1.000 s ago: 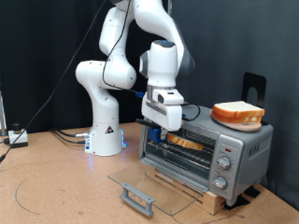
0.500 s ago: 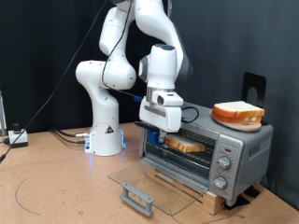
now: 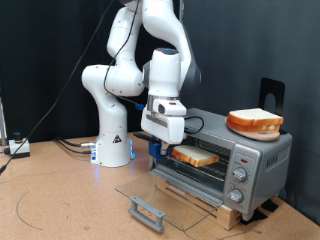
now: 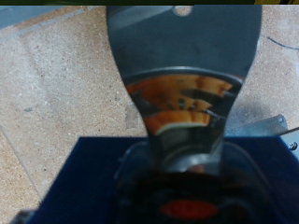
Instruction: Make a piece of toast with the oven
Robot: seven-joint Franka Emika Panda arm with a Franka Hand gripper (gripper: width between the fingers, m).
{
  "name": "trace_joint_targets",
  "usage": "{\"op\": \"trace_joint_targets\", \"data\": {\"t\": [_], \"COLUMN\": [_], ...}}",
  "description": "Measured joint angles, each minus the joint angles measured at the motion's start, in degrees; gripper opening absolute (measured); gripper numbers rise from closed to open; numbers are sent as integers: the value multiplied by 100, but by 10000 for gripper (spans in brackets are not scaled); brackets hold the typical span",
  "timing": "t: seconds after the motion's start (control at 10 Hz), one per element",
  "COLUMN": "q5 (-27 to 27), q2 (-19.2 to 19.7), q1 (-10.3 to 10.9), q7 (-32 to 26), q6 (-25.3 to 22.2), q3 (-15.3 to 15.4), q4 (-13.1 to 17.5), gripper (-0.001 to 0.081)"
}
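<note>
The silver-grey oven (image 3: 240,162) stands at the exterior view's right, its glass door (image 3: 165,195) dropped open flat with the grey bar handle (image 3: 147,212) in front. One toast slice (image 3: 196,155) lies on the rack, its near end at the oven mouth. Two more slices lie on the oven's top. My gripper (image 3: 160,138) hangs at the left side of the oven mouth, right next to the rack slice's left edge; contact does not show. In the wrist view a wide grey spatula blade fills the middle, with orange-brown patches (image 4: 177,103) on it.
The oven's two knobs (image 3: 238,178) sit on its right front. The white robot base (image 3: 113,140) stands on the wooden table (image 3: 60,200) to the left, with cables (image 3: 70,145) and a small box (image 3: 18,147) at the far left. A black wall is behind.
My gripper has drawn back leftwards out of the oven mouth and sunk a little. More of the rack slice now shows, and its near end sits slightly further left.
</note>
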Motion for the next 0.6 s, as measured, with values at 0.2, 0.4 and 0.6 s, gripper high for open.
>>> {"op": "trace_joint_targets", "data": {"t": [0.2,0.4,0.6], "q5": [105,236,286], "q2": [1,-22,-55], "q1": [64,197,311], "q7": [-177,-278,-274], "q6": [-274,-549,-682], "q3": [-217,-396,-430], "q4": [84,163,195], "gripper": [394,394,394]}}
